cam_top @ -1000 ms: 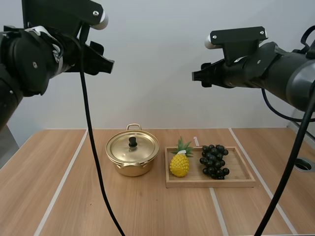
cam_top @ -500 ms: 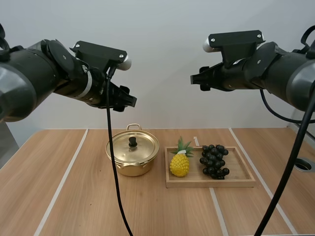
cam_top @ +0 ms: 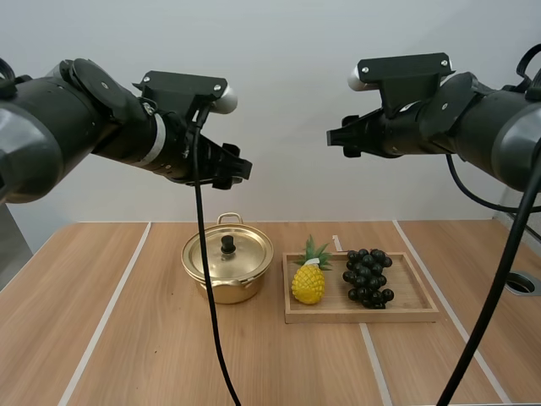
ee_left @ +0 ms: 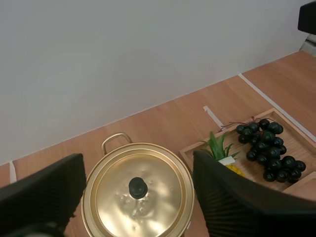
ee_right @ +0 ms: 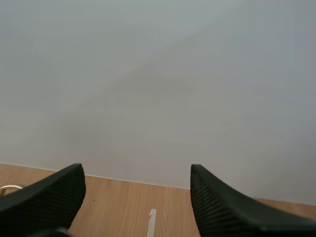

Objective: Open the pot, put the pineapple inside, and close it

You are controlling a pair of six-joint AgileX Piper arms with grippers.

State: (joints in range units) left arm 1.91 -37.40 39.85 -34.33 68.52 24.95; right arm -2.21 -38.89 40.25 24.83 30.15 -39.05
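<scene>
Left gripper [cam_top: 235,172] is held wide open, high above the table [cam_top: 127,338]. In the left wrist view its two black fingers [ee_left: 232,202] are spread apart, ribbed inner faces turned inward, nothing between them. Right gripper [cam_top: 338,138] is likewise parted and empty, its ribbed fingers [ee_right: 232,207] seen apart in the right wrist view, aimed at the plain wall.

The pot [cam_top: 226,288] is placed straight below the left gripper: round, shiny gold metal, lid [cam_top: 241,258] on, small black knob [cam_top: 227,245] at the centre, one loop handle seen at the far side. The near handle shows at the front. From the left wrist, the pot's rim is cut off on both sides by the fingers.

The pineapple [cam_top: 308,282] is found below and between the two grippers, lying on its side at the pot-side end of a flat rectangular wooden tray [cam_top: 406,309]; yellow bumpy body, green spiky crown. In the left wrist view most of its body is hidden behind one finger. A bunch of dark round grapes [cam_top: 367,277] lies beside it on the tray, under the right gripper's side. Table is of light wood grain with white tape lines.
</scene>
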